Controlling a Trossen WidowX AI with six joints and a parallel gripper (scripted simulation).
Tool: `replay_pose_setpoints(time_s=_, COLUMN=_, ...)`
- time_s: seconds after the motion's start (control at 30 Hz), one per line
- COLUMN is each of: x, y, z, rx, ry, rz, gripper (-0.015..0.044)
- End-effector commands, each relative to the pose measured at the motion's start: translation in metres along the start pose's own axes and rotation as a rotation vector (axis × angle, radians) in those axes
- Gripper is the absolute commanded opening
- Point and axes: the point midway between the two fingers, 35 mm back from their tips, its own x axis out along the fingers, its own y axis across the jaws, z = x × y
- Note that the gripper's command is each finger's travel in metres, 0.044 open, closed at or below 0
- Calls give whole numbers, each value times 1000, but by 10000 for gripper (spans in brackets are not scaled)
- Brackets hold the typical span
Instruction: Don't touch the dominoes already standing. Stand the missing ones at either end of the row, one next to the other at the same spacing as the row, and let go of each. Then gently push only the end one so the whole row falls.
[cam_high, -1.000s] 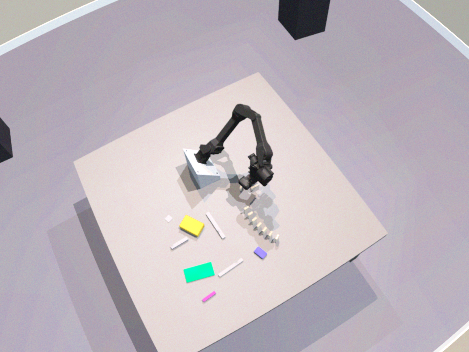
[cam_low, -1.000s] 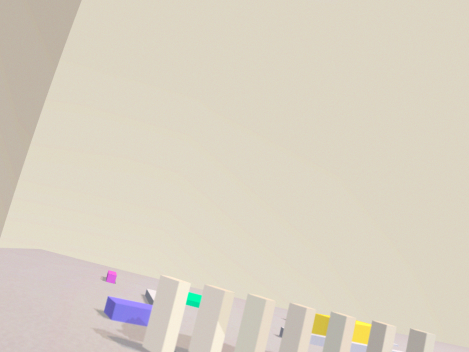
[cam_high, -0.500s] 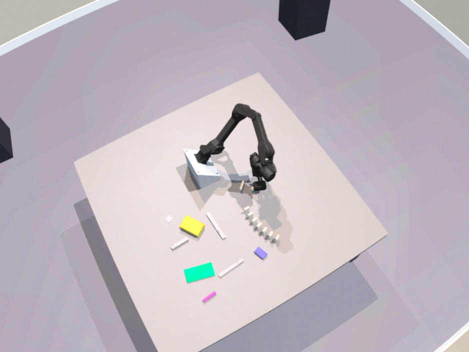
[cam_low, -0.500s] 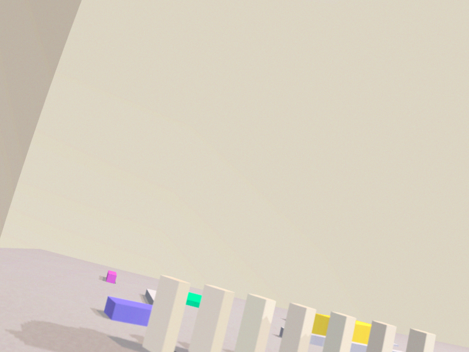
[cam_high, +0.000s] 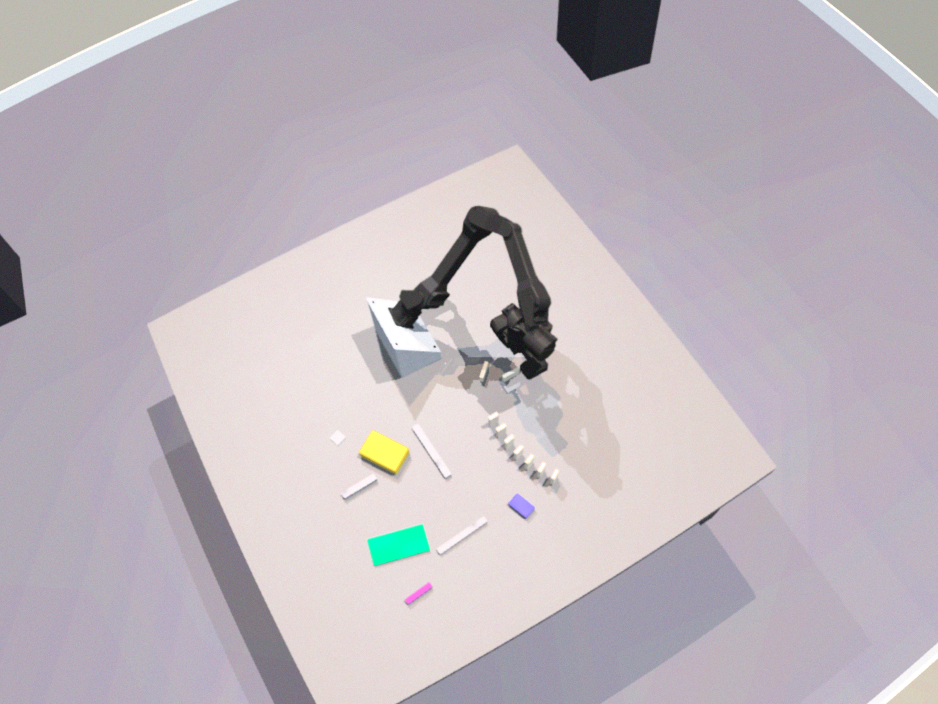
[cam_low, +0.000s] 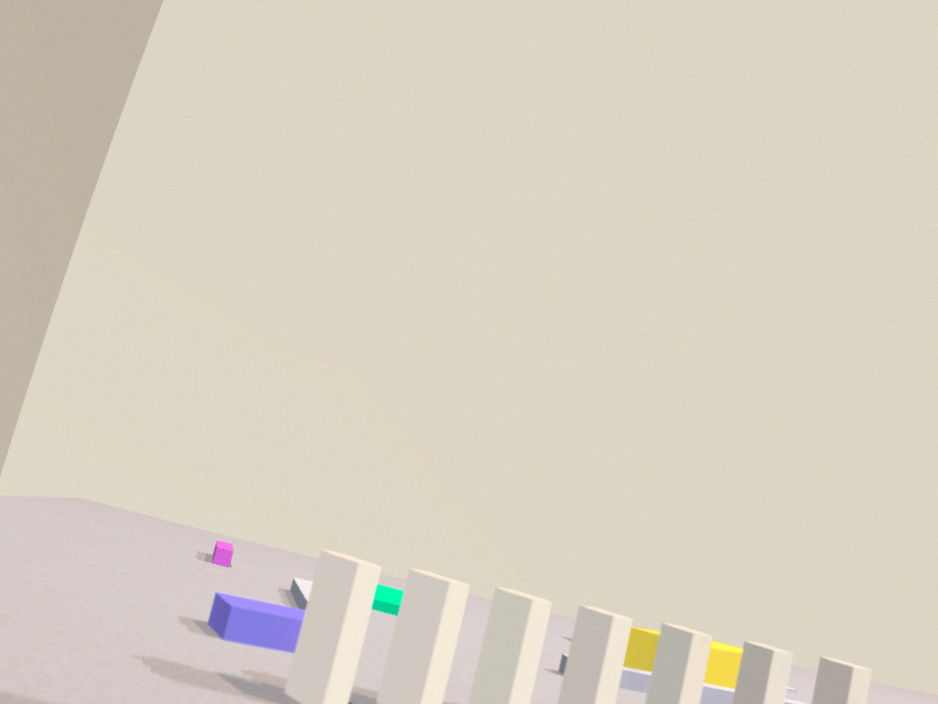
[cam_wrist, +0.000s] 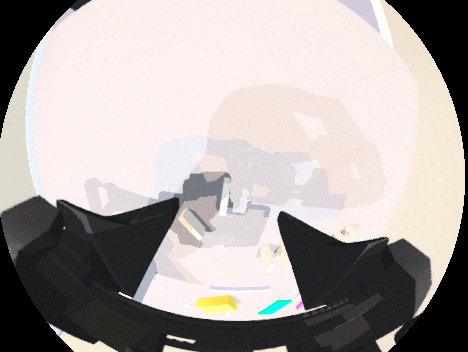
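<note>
Fingers (cam_high: 534, 368) spread wide, my end effector (cam_high: 519, 348) (cam_wrist: 229, 211) grips nothing. Near it are two loose dominoes (cam_high: 484, 372) (cam_wrist: 225, 196); I cannot tell their posture. Farther out, seven dominoes (cam_high: 519, 453) (cam_low: 509, 644) (cam_wrist: 267, 258) stand in a curved row on the surface (cam_high: 265, 341) (cam_low: 128, 575) (cam_wrist: 125, 100). A purple block (cam_high: 521, 506) (cam_low: 261, 625) lies near its far end, with a yellow block (cam_high: 384, 452) (cam_low: 723, 665) (cam_wrist: 216, 304) well apart.

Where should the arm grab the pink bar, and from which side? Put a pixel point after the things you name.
Probably best at the middle of the pink bar (cam_high: 418, 593) (cam_low: 221, 553) (cam_wrist: 299, 304), coming straight down from above and closing across its narrow width, on the two long sides. It lies flat and is long and slim, and the top view shows nothing touching either long side.
</note>
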Motion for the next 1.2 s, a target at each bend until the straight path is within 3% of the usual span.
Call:
replay_pose_setpoints(time_s=0.0, x=23, y=1, z=-2, rx=0, ry=5, rz=10, gripper=440)
replay_pose_setpoints(time_s=0.17, x=58, y=4, z=0, rx=1, ry=0, rz=9, gripper=440)
replay_pose_setpoints(time_s=0.87, x=74, y=4, z=0, rx=1, ry=-1, rz=9, gripper=440)
replay_pose_setpoints(time_s=1.17, x=74, y=4, z=0, rx=1, ry=-1, rz=9, gripper=204)
